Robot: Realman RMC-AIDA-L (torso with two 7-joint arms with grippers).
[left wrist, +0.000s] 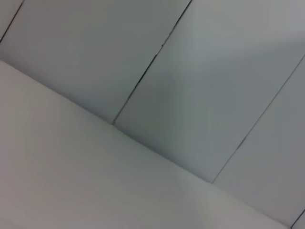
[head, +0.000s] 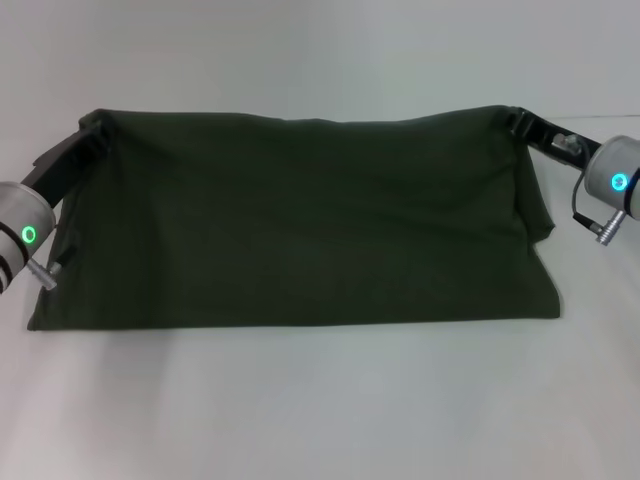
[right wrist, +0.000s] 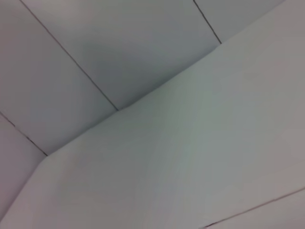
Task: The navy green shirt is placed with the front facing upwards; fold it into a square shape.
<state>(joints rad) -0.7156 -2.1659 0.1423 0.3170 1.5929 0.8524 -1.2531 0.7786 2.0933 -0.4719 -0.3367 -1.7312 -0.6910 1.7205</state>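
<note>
In the head view the navy green shirt (head: 300, 220) is a wide, plain dark olive band with no lettering showing. Its far edge is stretched taut and raised between my two grippers, and its near edge rests on the table. My left gripper (head: 92, 128) is shut on the far left corner. My right gripper (head: 518, 120) is shut on the far right corner, and below it a flap of cloth hangs loose. Neither wrist view shows the shirt or any fingers.
The white table (head: 320, 420) runs all around the shirt, with open room in front of and behind it. Both wrist views show only the white tabletop (left wrist: 71, 181) and a grey panelled wall (right wrist: 95, 47) beyond its edge.
</note>
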